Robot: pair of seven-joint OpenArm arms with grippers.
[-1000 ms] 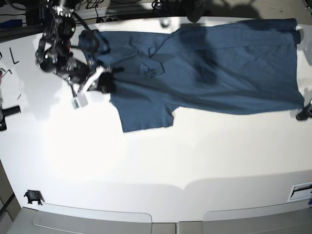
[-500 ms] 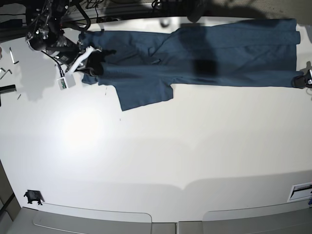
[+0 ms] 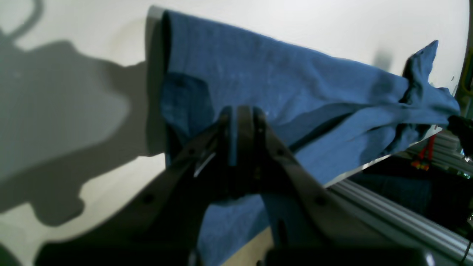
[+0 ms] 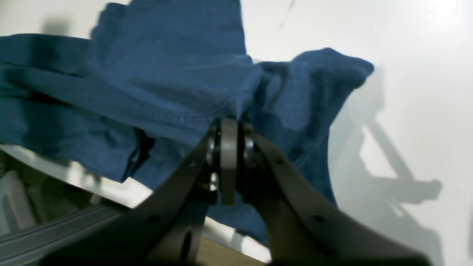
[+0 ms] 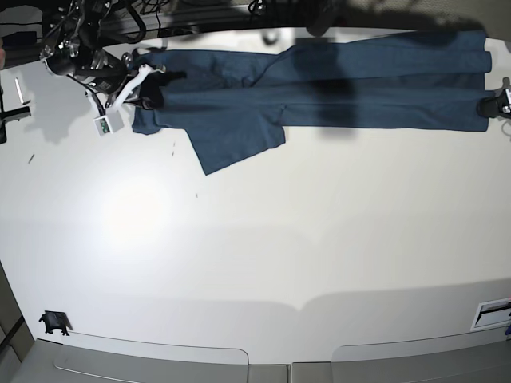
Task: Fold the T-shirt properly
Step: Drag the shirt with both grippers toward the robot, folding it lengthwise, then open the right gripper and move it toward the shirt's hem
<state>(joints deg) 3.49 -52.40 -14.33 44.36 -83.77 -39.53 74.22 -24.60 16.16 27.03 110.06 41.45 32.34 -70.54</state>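
— Stretching along the far edge of the white table (image 5: 263, 263), is that the T-shirt (image 5: 335, 88)?
— Yes: soft navy cotton, a long creased band, one sleeve flaring toward the near side.
— And the grippers?
— The right gripper (image 4: 228, 127) is clamped on the collar end, the left gripper (image 3: 240, 114) pinches the hem.

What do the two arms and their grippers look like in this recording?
Both grippers are dark, matte, and V-shaped, tapering to narrow tips. The left gripper has blackish fingers with small round fastener holes. The right gripper has a pale grey strip between its tips and small metal discs beside it. In the base view the right arm is black, with looping cables, a white part and a small white tag.
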